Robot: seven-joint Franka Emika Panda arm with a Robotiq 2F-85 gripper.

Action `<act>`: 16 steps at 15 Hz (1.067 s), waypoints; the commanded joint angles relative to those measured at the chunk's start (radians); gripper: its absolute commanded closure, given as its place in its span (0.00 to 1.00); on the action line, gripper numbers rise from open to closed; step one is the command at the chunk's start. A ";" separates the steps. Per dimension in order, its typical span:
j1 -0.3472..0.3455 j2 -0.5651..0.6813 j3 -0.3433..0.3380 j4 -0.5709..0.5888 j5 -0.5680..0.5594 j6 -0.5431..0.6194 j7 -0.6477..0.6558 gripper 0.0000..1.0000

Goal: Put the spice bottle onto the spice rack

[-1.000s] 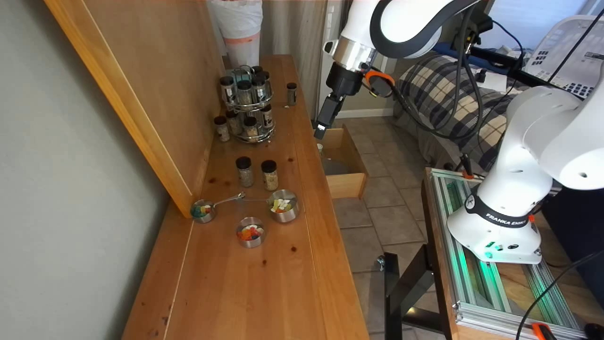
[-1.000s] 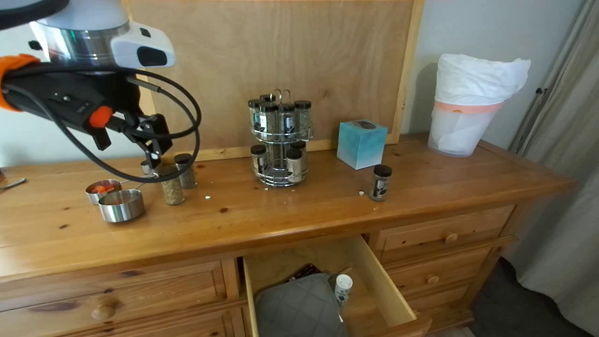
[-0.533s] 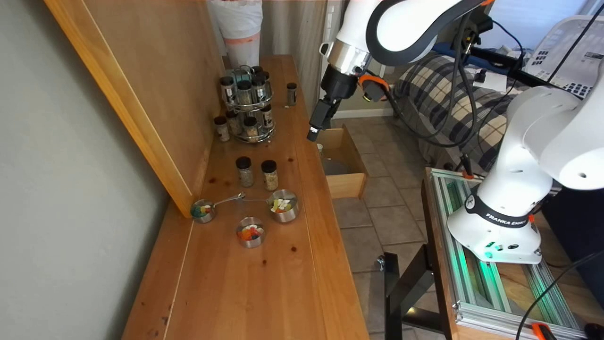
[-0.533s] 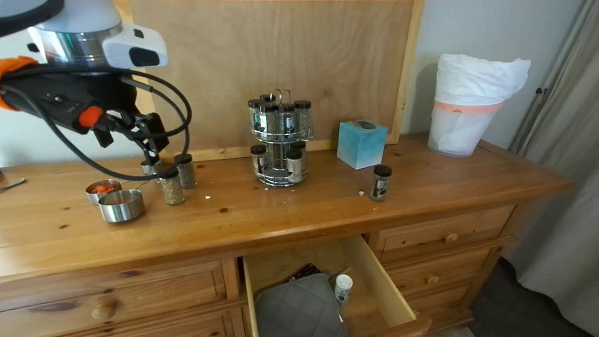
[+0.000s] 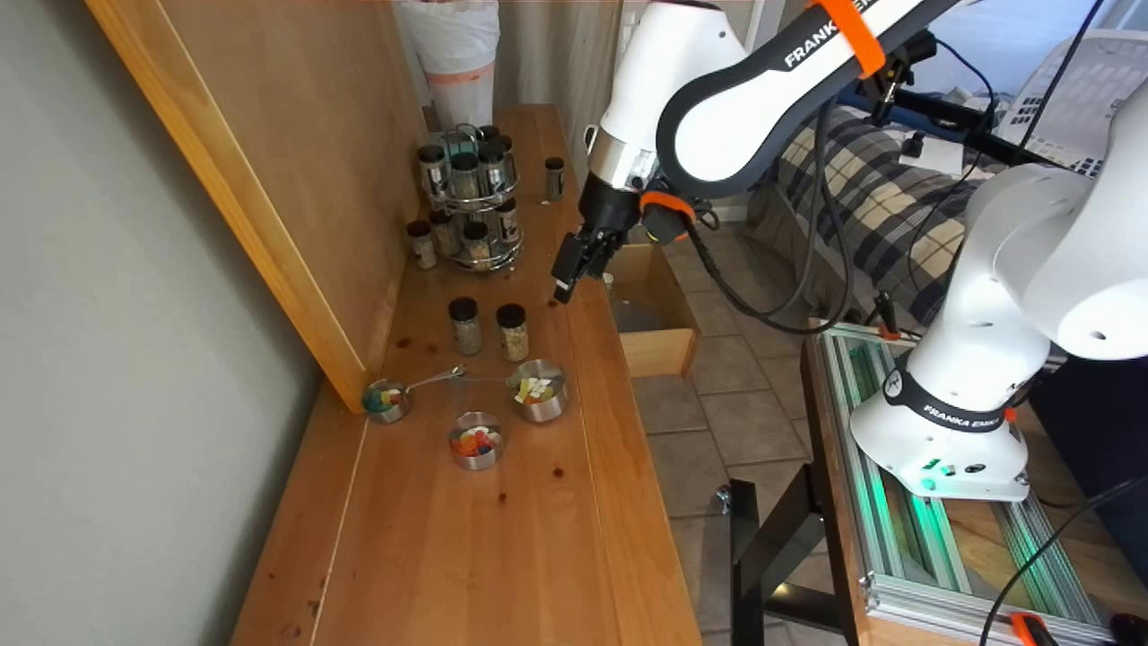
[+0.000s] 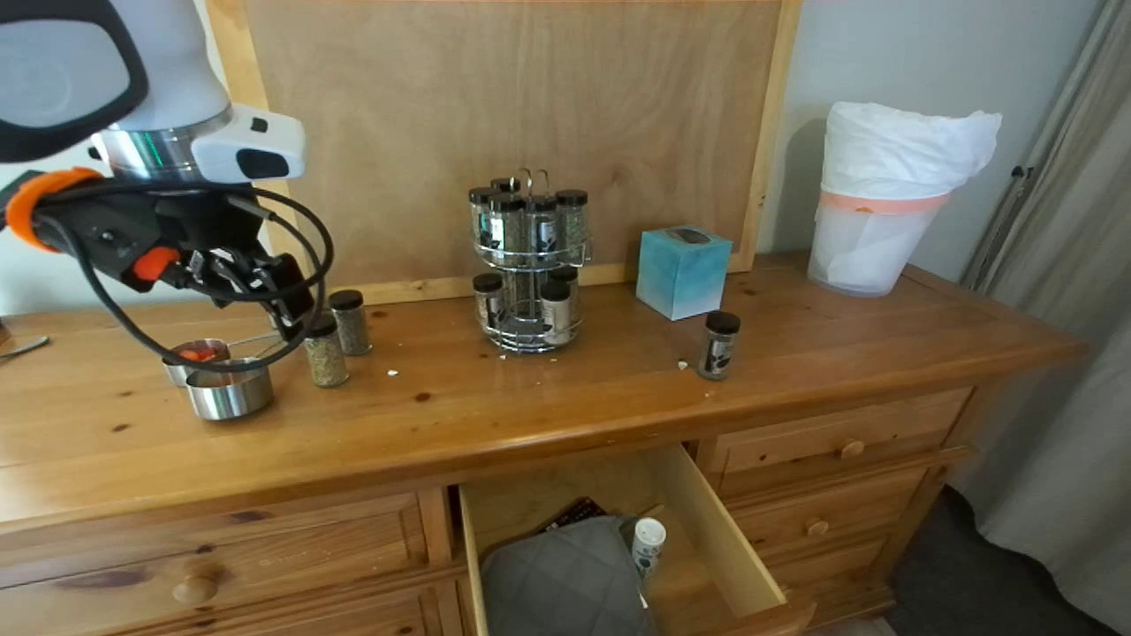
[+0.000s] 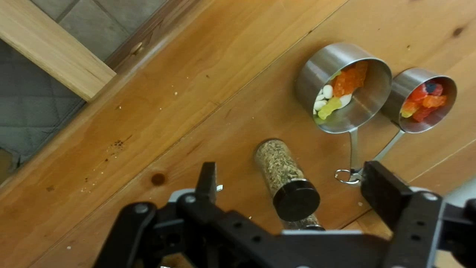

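Observation:
Two dark-capped glass spice jars stand upright on the dresser top: one with yellow-green herbs (image 5: 514,339) and one with greyish contents (image 5: 466,332). Which one the task means, I cannot tell. My gripper (image 5: 574,282) is open and empty, above the dresser and beside the herb jar, not touching it. In the wrist view the herb jar (image 7: 277,165) shows between the spread fingers (image 7: 208,178); the greyish jar (image 7: 302,224) is mostly hidden behind its cap and the gripper. The two-tier wire spice rack (image 6: 530,259) stands against the back panel, holding several dark-capped jars.
Metal measuring cups with candy (image 5: 538,404) stand close to the two jars. Another dark-capped jar (image 6: 717,353) stands apart, near a blue tissue box (image 6: 680,278). A white bin (image 6: 870,243) is at the far end. An open drawer (image 6: 707,521) juts out below the front edge.
My gripper has moved in over the dresser and down, closer to the two standing jars. The jars, rack and cups have not moved.

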 commanded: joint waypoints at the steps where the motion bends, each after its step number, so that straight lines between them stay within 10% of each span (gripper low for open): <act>1: -0.048 0.113 0.057 0.054 -0.143 0.082 0.201 0.00; 16: 0.029 0.324 0.007 0.173 -0.485 0.214 0.645 0.00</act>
